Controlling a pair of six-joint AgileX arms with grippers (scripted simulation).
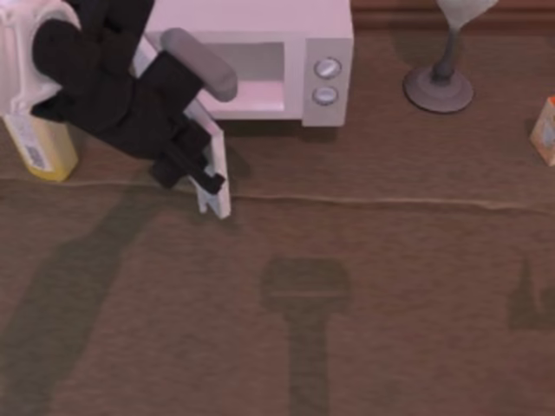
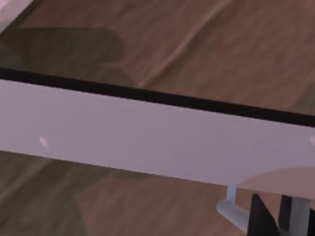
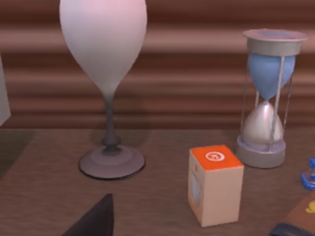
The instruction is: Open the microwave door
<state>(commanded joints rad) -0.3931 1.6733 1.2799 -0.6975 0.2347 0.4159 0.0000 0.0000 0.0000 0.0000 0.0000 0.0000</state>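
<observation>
Top view, left to right. At the far left edge of the table (image 1: 364, 295) stands a yellow bottle (image 1: 42, 147), partly covered by the left arm (image 1: 95, 78), which reaches in from the upper left corner. The left gripper (image 1: 192, 176) sits at the free edge of the microwave door (image 1: 217, 165); its dark fingers (image 1: 205, 181) lie against that edge, apparently closed on the door, though the exact finger gap cannot be told. The door is swung outward from the cavity, hinged at the left side of the microwave (image 1: 260, 52) and angled toward the front of the table, so that the pale interior is exposed. The microwave itself stands at the back of the table, left of centre, with two round silver knobs (image 1: 326, 81) stacked on its right front panel. To its right, well apart, stands a wine glass (image 1: 440, 82) on a round grey base, and at the far right edge an orange-topped box (image 1: 545, 130) is partly cut off. The left wrist view shows the door (image 2: 147, 132) as a broad white band with a dark upper border, lying close across the frame. The right wrist view shows the wine glass (image 3: 109, 88), the box (image 3: 215, 184) and an hourglass (image 3: 266, 98) against a wooden back wall; the right gripper is not seen clearly, so its fingers cannot be judged.
</observation>
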